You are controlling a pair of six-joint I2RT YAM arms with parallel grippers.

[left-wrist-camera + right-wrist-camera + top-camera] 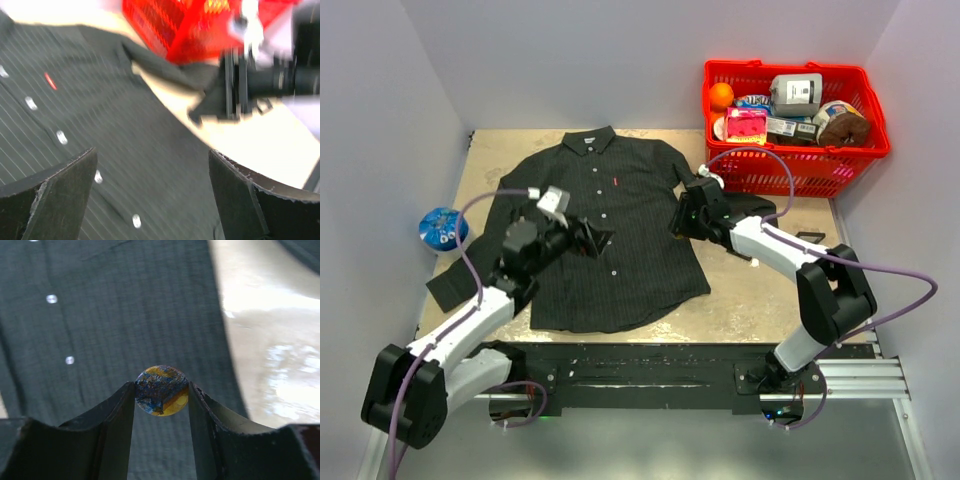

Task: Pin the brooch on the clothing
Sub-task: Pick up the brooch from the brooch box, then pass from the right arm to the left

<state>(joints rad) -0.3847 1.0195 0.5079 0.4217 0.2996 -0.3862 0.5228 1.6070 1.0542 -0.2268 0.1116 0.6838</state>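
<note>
A dark charcoal pinstriped long-sleeved collared shirt (pixel 635 265) lies flat and front-up on the beige table (pixel 770 295). Its collar (pixel 590 141) is at the far side and its hem at the near side. Small pale buttons (pixel 51 299) run in a line down its middle, and a tiny red tag (pixel 616 181) sits on the chest just beside that line. One sleeve trails off the shirt's left side toward the near edge. The other sleeve reaches out from its right side.

The right gripper (pixel 161 389) is half closed, its two black fingers pinching a small round brooch (pixel 161 392). The brooch has a glossy face mottled in blue and yellow-orange. It hangs over the shirt's front panel, close to the shirt's right edge. It does not touch the cloth.

The left gripper (pixel 152 151) is spread wide and holds nothing. It hovers over the shirt's middle, near the button line.

A red plastic basket (pixel 790 172) full of groceries stands beyond the shirt's right sleeve. A round blue object (pixel 442 228) lies by the left sleeve.
</note>
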